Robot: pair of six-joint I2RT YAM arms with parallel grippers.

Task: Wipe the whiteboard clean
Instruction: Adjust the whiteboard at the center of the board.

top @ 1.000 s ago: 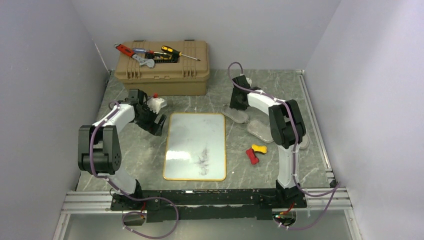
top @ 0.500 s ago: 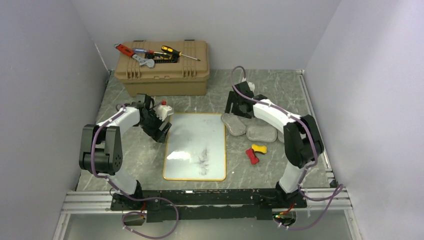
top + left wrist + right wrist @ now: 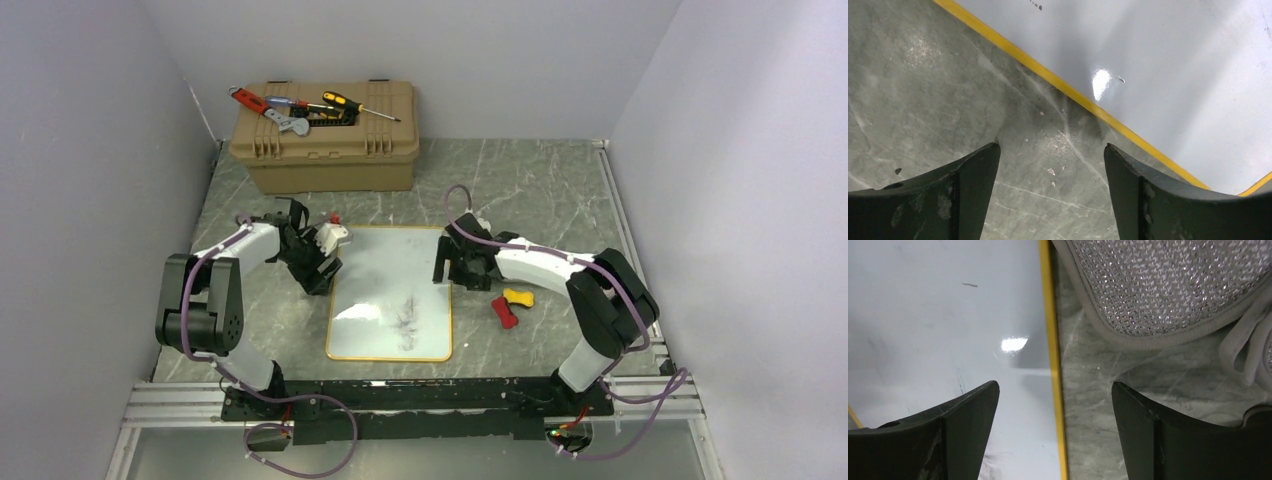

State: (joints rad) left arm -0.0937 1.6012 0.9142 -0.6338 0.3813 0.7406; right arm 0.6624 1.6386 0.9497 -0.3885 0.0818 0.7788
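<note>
Board: the whiteboard (image 3: 390, 285) is laid flat in the middle of the surface (image 3: 545, 190), between the two arms, long side running near to far. A thin yellowish frame is seen all round it.
Marks: dark smudges (image 3: 405, 320) are spotted on the near half, plus a couple of tiny specks further up. Glare is caught on the gloss too.
Left fingers (image 3: 322, 268): spread wide, nothing pinched. In the left wrist view they're hung over bare surface just left of the board's left edge, with the frame cutting diagonally past them.
Right fingers (image 3: 447, 264): also spread wide, nothing gripped. The board's right frame edge is straddled, one finger over the white, the other over the surface.
Pouch (image 3: 1168, 285): a silvery glittery thing is parked just right of the frame, far side of the right fingers. Whether it touches the frame can't be told.
Toolbox (image 3: 325, 145): tan, set at the far left, well beyond the board. Screwdrivers (image 3: 345, 104) and a wrench (image 3: 285, 120) are piled on its lid.
Small bits (image 3: 510, 305): one red, one yellow, touching each other, dropped right of the board beside the right arm.
</note>
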